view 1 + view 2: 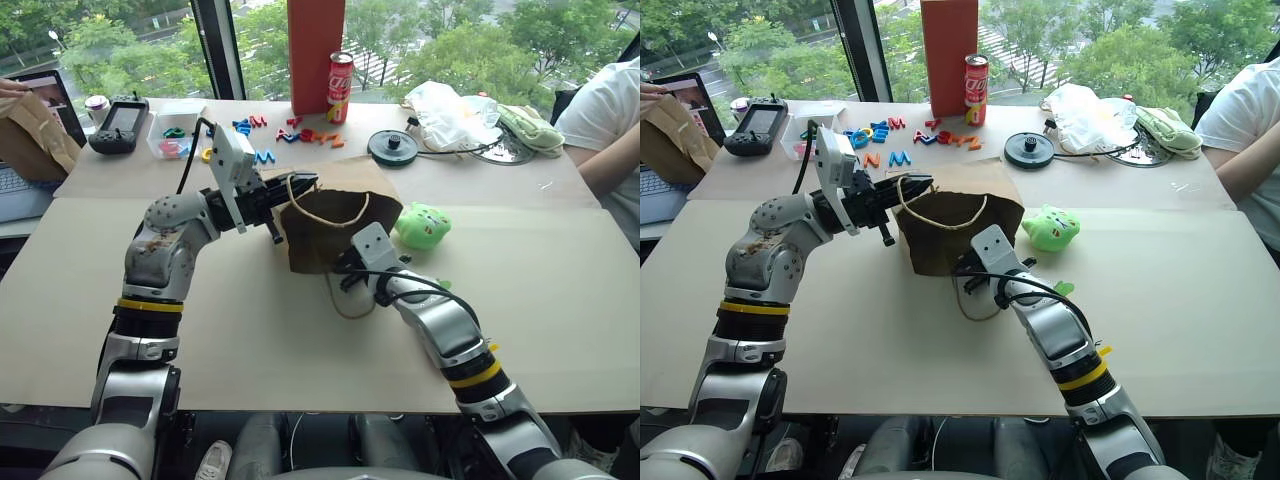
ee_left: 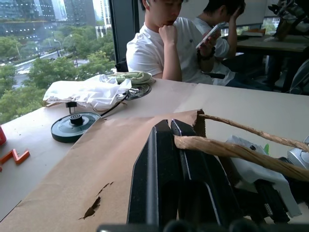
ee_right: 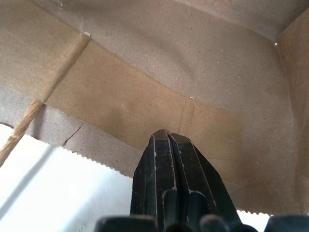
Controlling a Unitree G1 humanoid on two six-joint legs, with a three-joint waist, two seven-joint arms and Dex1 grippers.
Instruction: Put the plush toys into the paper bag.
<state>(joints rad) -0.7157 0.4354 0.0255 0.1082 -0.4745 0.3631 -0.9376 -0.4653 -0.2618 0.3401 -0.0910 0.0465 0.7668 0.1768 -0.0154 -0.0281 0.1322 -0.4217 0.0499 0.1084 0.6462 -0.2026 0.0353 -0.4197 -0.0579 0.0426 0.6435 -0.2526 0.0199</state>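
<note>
Right gripper (image 3: pixel 166 135) of mine is pinched shut with nothing in it, its tips poking in at the mouth of the paper bag (image 1: pixel 330 235), which lies mid-table. My left gripper (image 2: pixel 169 126) is clamped on the bag's twine handle, by the upper rim, holding the mouth up. Green plush toy (image 1: pixel 423 224) sits on the table just beside the bag, toward the right edge.

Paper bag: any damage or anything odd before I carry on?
Yes. The paper bag has a small tear in its outer wall below the left gripper, which is shut on its twine handle. The bag lies tipped on its side.
</note>
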